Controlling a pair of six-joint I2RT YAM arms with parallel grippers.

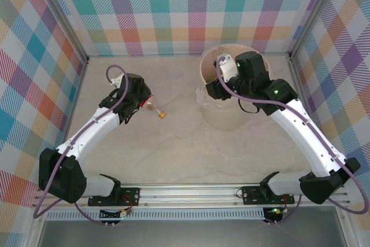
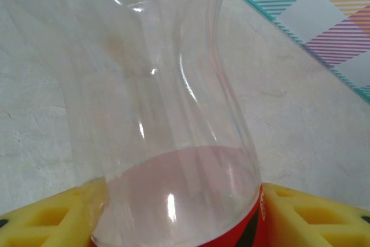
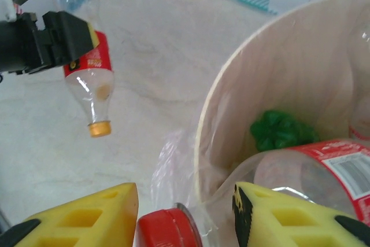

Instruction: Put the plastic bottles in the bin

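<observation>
A clear bottle (image 3: 280, 131) is lying in the bin (image 3: 277, 67); left hand (image 1: 143, 102) is clenching an orange-capped bottle (image 1: 156, 109); right hand (image 3: 185, 195) is hovering at the rim, grip unclear.

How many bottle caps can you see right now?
2. An orange cap on the bottle in the left pincer, over the table; a red cap between the fingers of the right pincer, beside the bin. More may be hidden inside.

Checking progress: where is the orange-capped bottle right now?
Top view, left of centre: the orange-capped bottle is clamped in the left gripper, well left of the bin.
</observation>
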